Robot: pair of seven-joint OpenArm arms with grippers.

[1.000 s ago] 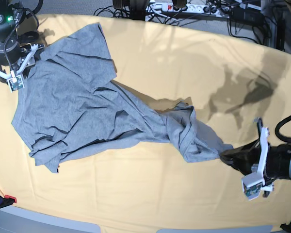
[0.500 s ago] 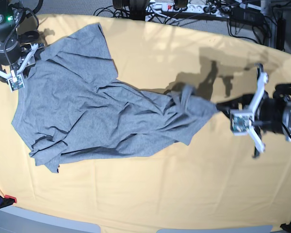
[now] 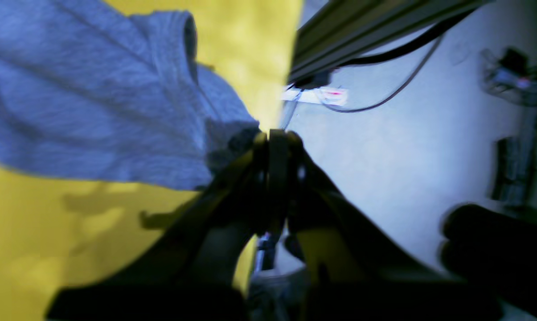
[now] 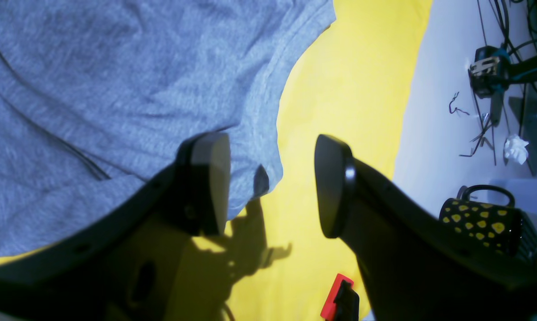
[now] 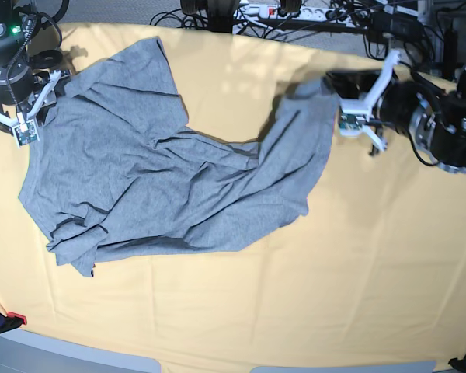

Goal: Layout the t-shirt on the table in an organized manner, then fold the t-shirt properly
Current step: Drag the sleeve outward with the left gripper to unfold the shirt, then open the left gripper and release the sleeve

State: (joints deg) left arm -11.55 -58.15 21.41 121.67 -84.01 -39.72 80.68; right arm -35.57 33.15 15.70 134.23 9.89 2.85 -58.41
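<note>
The left tool point(image 5: 332, 80) is clamped tight on a corner of the t-shirt point(image 5: 171, 186), arm reaching toward the counter's point(image 5: 295, 311) far edge. The right tool point(image 4: 272, 183) stands wide apart over the shirt's opposite edge.

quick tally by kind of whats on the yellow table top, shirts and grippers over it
Heather-grey cotton t-shirt: 1
Grippers over the pale yellow-orange cloth table: 2, the left gripper shut on the shirt's edge, the right gripper open at the shirt's far corner
Total: 3
</note>
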